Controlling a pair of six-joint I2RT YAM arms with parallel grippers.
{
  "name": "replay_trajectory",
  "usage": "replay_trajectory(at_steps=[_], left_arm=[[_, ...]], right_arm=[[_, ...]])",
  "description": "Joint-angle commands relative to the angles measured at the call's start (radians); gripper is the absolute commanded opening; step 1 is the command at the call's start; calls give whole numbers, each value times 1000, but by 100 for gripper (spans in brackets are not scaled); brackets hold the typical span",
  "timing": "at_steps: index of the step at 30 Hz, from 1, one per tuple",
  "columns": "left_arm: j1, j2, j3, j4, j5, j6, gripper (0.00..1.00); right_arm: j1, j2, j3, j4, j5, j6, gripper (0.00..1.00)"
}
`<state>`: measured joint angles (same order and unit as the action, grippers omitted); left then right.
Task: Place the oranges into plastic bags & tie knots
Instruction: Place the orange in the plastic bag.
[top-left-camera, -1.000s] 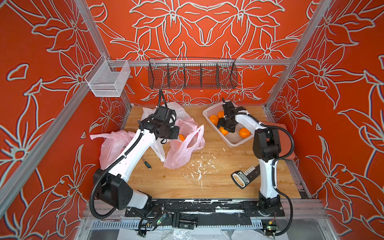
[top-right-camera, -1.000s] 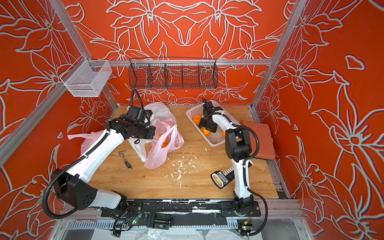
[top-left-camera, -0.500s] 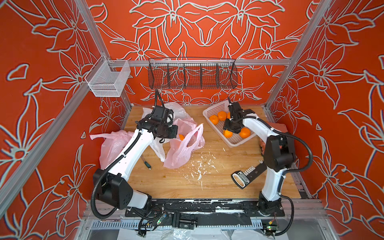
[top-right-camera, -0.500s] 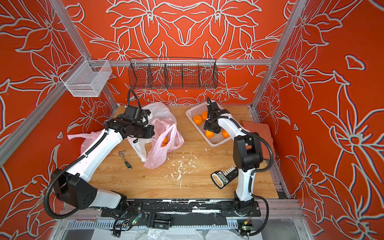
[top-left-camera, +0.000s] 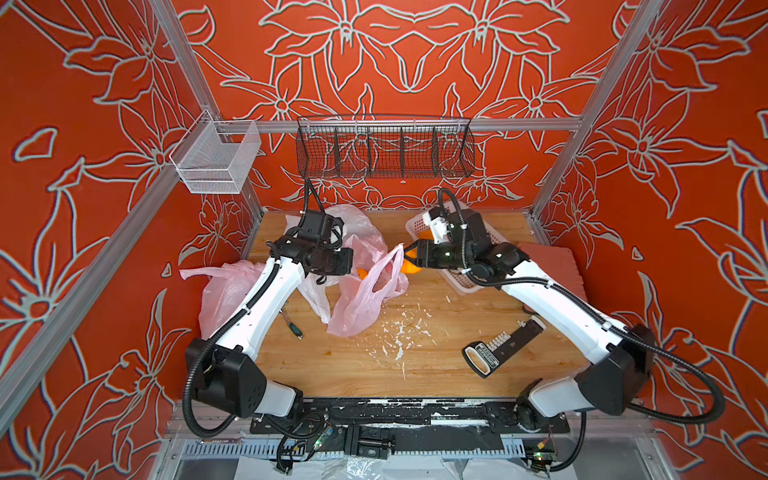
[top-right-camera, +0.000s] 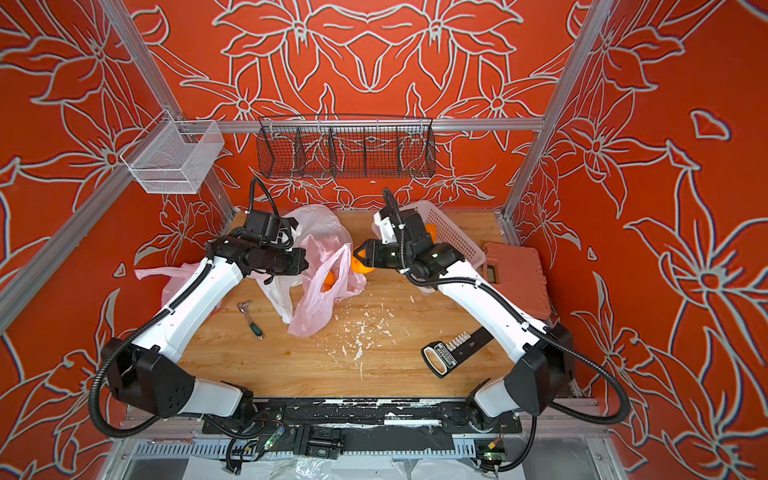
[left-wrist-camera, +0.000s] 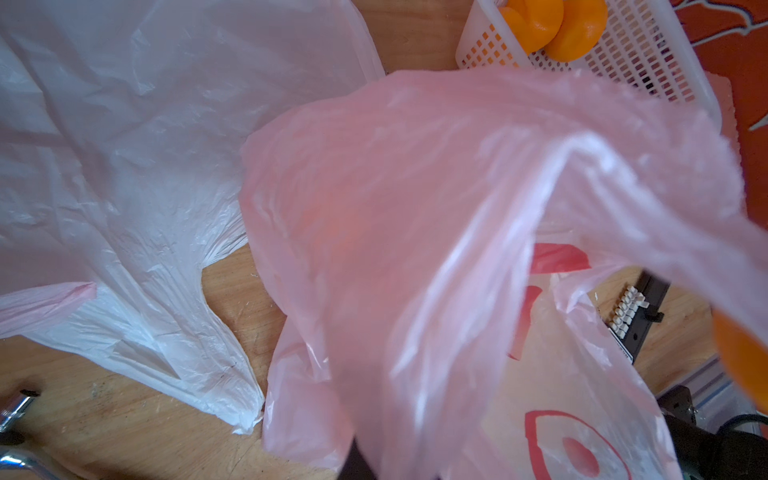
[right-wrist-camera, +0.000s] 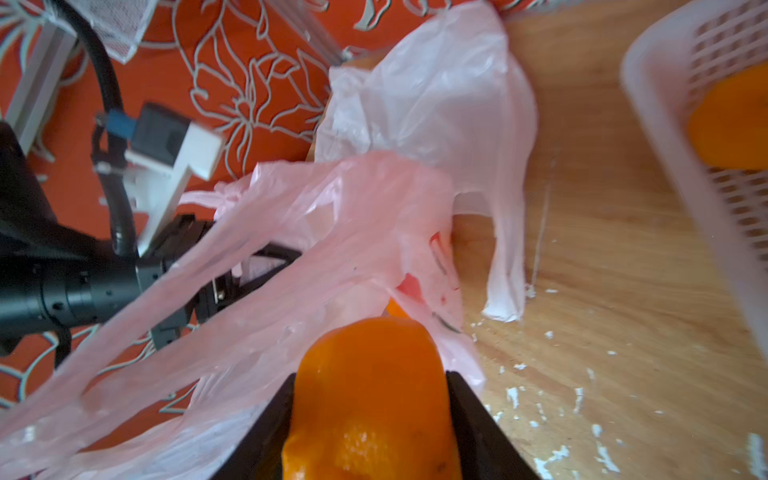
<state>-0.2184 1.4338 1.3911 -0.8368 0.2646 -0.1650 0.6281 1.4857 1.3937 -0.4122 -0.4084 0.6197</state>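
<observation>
One orange (right-wrist-camera: 368, 361) is clamped between the jaws of the right gripper (right-wrist-camera: 372, 419), which stands partly closed around it, just at the mouth of the open pink bag (top-left-camera: 365, 291) near the middle of the bench (top-left-camera: 415, 374). Another orange (top-right-camera: 329, 282) already lies inside that bag and shows through the thin plastic in both top views. The left gripper (top-left-camera: 351, 266) is pinched fully closed. The bag's handle strap (right-wrist-camera: 257, 232) runs taut toward it, so it appears to be holding the mouth up. The filling looks only just begun. At least two oranges (left-wrist-camera: 557, 25) wait in the perforated basket (left-wrist-camera: 648, 54) at the back of the bench. The white bag (left-wrist-camera: 124, 166) lies slack beside the pink one, a second pink bag (top-left-camera: 224, 291) lies slumped by the left wall, and no knot shows on any of them. Much is hidden. The right arm covers most of the basket in both top views, so the fruit left there cannot be counted. Plastic drapes over the left gripper's fingertips. Whether the second pink bag holds anything cannot be told. White crumbs (top-left-camera: 399, 332), a small ratchet wrench and a black comb-like tool (top-left-camera: 498, 347) lie apart on the bench.
</observation>
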Motion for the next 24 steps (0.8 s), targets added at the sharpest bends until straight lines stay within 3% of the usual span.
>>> replay_trajectory(at_steps=[1,8,10,12,16,24], left_arm=[[7,1,11,2,15,-4,0],[8,-12,-3,13,57,-7,0],[10,-15,-10,17,58,-13,0],[18,-26,-26,29,63,-24,0],[43,-42,-49,46,106,-37,0],[47,-39,-61,50,124,-36,0]], right_arm=[[39,37,-16,62,-83,38,49],[64,185,-12,317,-112,139,50],[71,247,15,384,-105,165,59],[73,292,36,417,-119,183,73],[69,263,-26,513,-93,181,85],[52,181,-119,558,-137,98,86]])
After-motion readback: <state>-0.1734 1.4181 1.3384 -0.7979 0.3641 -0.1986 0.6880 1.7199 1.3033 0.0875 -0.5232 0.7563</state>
